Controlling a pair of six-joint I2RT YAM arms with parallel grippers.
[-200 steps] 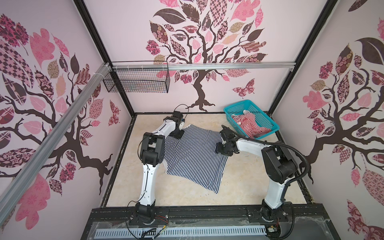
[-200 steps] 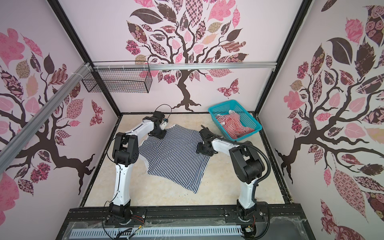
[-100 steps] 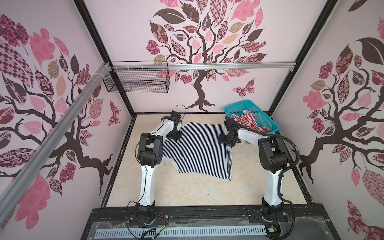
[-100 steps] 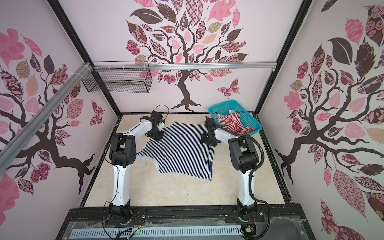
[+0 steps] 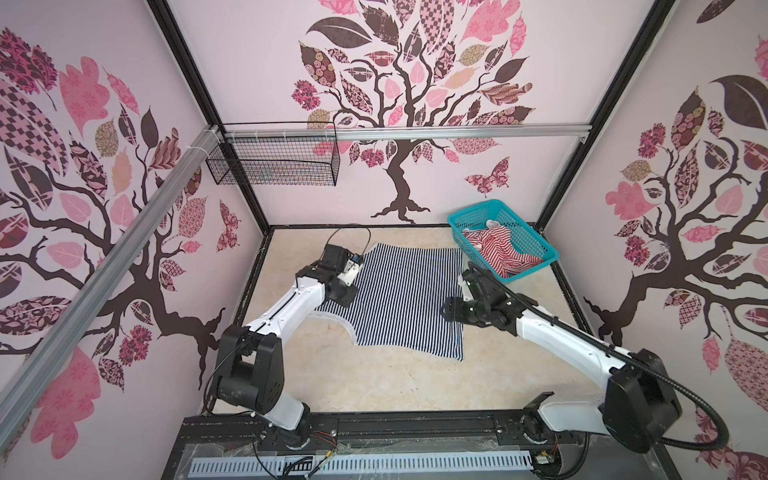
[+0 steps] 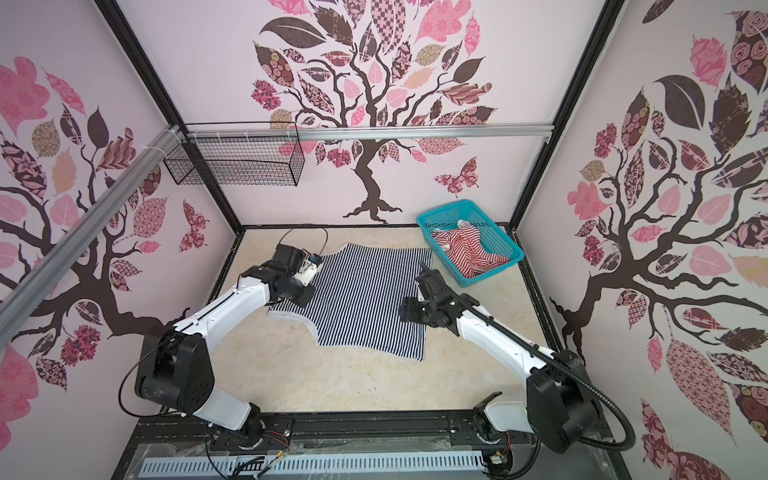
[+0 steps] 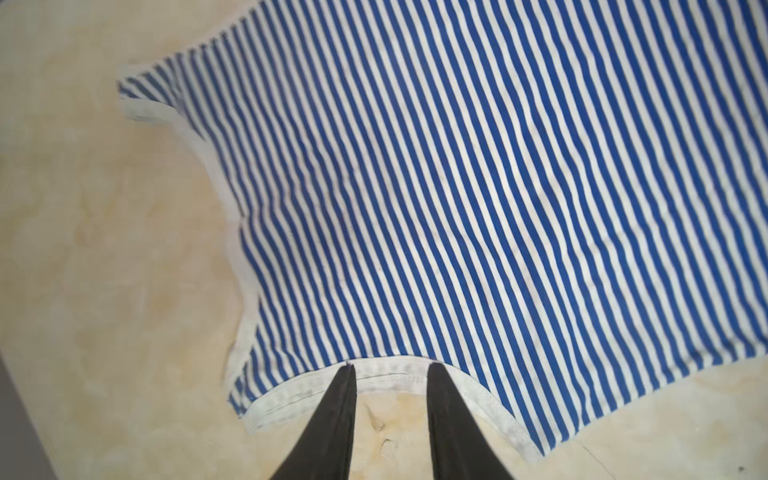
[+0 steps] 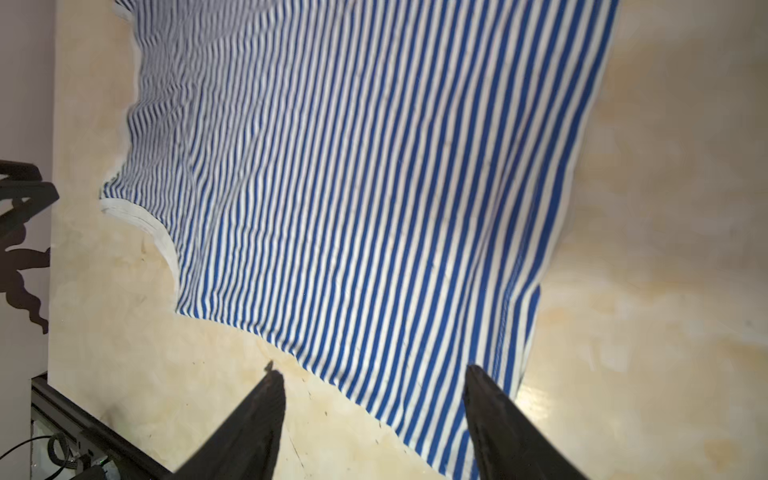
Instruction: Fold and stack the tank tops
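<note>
While the navy-and-white tank top (image 5: 407, 299) lies spread flat on the beige table (image 5: 353, 386), between the two arms in both top views, the red-and-white tank top (image 5: 496, 251) sits bunched inside the teal basket (image 5: 530, 232) at the table's far right corner. Left gripper (image 7: 390, 368): jaws parted by a narrow gap, both fingertips set at the pale edging of a curved opening on the navy top's left side; the band lies flat across the gap, unpinched, and whether the tips press on it cannot be told. Right gripper (image 8: 374, 372): jaws spread wide and empty, poised over the top's right-hand edge, with bare table showing between the fingers. The navy top's far right corner lies close to the basket.
</note>
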